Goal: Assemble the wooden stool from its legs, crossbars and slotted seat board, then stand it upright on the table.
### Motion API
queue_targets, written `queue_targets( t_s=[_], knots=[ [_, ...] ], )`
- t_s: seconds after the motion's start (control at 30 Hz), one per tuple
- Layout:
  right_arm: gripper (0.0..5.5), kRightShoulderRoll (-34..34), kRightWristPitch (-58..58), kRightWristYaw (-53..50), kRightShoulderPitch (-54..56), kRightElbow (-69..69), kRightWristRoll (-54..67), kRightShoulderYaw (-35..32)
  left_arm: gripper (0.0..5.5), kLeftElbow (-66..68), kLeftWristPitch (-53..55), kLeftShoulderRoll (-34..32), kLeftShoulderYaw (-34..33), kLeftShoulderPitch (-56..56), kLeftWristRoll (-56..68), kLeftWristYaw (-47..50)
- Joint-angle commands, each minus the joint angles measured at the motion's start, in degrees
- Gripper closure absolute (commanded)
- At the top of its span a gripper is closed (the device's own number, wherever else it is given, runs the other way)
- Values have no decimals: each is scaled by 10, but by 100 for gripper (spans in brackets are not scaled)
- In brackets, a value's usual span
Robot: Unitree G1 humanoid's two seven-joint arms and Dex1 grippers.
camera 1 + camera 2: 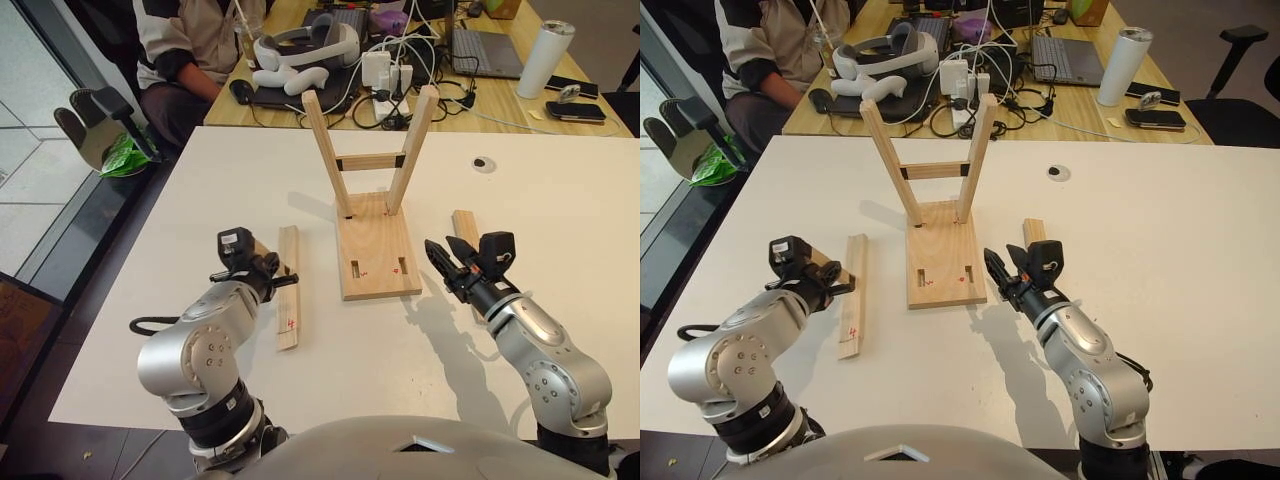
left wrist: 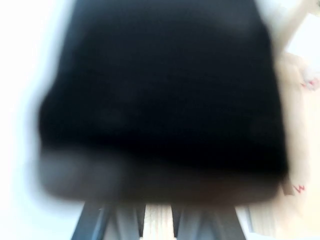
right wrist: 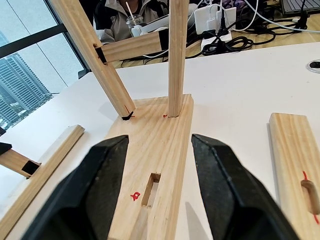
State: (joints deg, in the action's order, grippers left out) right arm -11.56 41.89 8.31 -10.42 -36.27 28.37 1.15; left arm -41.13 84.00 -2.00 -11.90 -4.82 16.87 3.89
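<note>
The slotted seat board (image 1: 375,250) lies flat mid-table. Two legs (image 1: 322,140) stand in its far slots, joined by a crossbar (image 1: 368,162). The two near slots (image 3: 150,189) are bare. One loose leg (image 1: 289,290) lies left of the board, another (image 1: 464,225) to its right. My left gripper (image 1: 283,275) moves beside the left loose leg, shut on a short crossbar (image 3: 17,162). Just right of the board's near end, my right gripper (image 3: 160,141) is open, holding nothing and pointing at the board.
A cable hole (image 1: 483,163) sits in the white table at the back right. Behind it a wooden desk (image 1: 500,95) carries a laptop, headset, cables, a cup (image 1: 545,58) and phones. A person sits at the back left. The table's left edge (image 1: 120,290) is near my left arm.
</note>
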Motion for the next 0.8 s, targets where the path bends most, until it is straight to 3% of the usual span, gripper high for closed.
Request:
queue_targets(
  t_s=[0.03,0.4,0.8],
  knots=[
    [317,-6,-2,7,24,8,-9,8,509,69,-42,-44,57,-12,-17,-23],
    [317,-9,-4,23,48,22,-17,20,509,238,-168,-54,96,-99,-51,-42],
    [317,-8,-4,26,47,21,-21,24,509,223,-178,-62,92,-116,-61,-43]
  ],
)
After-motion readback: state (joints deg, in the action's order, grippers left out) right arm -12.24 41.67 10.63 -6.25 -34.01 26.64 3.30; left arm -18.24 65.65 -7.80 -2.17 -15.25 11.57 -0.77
